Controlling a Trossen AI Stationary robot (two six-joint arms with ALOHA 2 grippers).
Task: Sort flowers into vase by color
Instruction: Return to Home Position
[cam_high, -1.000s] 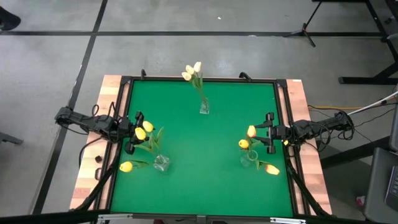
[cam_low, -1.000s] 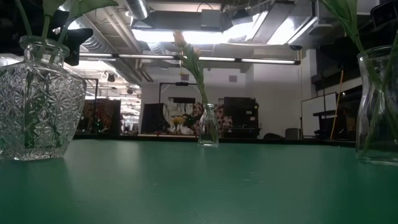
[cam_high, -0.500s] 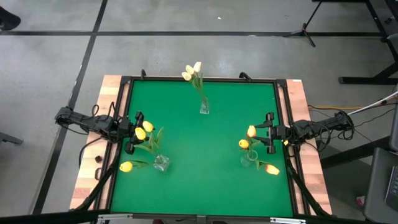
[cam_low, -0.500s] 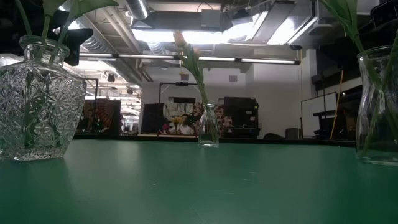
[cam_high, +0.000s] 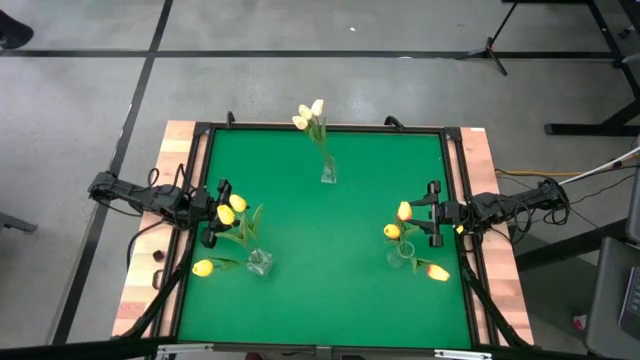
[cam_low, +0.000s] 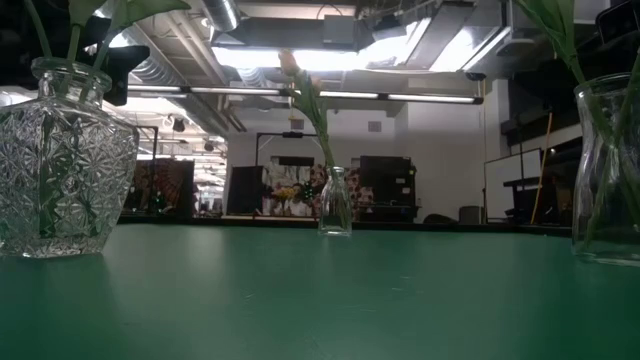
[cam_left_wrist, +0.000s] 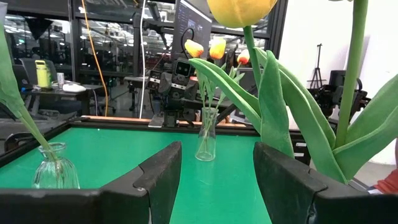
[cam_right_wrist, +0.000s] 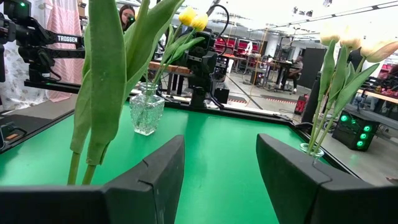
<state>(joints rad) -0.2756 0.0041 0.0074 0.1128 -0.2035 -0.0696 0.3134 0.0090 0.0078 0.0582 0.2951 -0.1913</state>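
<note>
Found yellow tulips (cam_high: 203, 268) in near-left vase (cam_high: 259, 263), red-yellow tulips (cam_high: 437, 272) in near-right vase (cam_high: 403, 256), white tulips (cam_high: 316, 108) in far vase (cam_high: 328, 174) on worktop (cam_high: 330, 290). Logged left tool (cam_left_wrist: 216, 165) and right tool (cam_right_wrist: 221, 158) spread, empty, at opposite worktop sides. Judged stems light, thin, bendy, heads crushable; best pinched gently mid-stem.

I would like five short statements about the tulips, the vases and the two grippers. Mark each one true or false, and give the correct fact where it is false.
1. The white tulips stand in the far middle vase. True.
2. One tulip lies loose on the green mat. False: every tulip in view stands in a vase.
3. The left gripper holds a yellow tulip. False: its fingers are open with nothing between them.
4. The red-yellow tulips are in the near right vase. True.
5. The right gripper is open. True.
</note>
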